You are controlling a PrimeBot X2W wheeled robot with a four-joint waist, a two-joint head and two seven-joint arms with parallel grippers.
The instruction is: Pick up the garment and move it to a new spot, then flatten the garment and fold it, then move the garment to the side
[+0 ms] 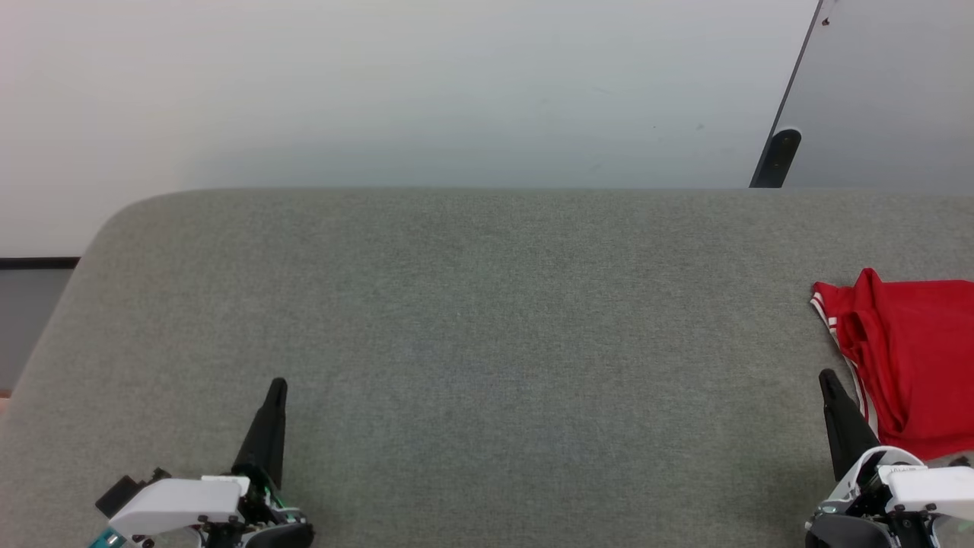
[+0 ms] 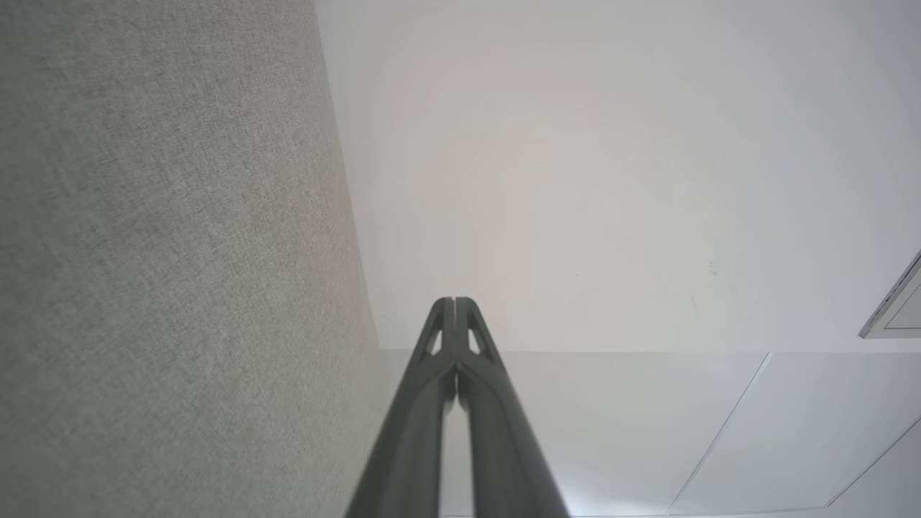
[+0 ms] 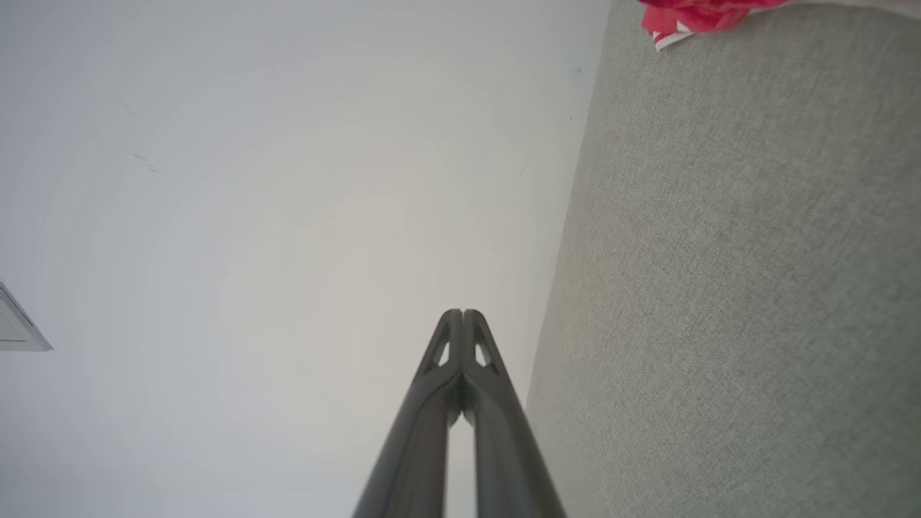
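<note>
The garment (image 1: 909, 358), a red shirt with white-and-red striped trim, lies folded at the far right of the grey fabric table (image 1: 487, 335), partly cut off by the picture's edge. A corner of the garment (image 3: 691, 18) peeks in at the top of the right wrist view. My right gripper (image 1: 825, 378) is shut and empty, its tip just left of the garment's near edge. My left gripper (image 1: 278, 384) is shut and empty at the lower left, far from the garment. Both wrist views show the fingertips (image 2: 454, 302) (image 3: 463, 314) pressed together.
A white wall rises behind the table's far edge. A grey panel with a dark post (image 1: 776, 158) leans at the back right. The table's rounded left corner (image 1: 114, 221) drops to a dark floor strip.
</note>
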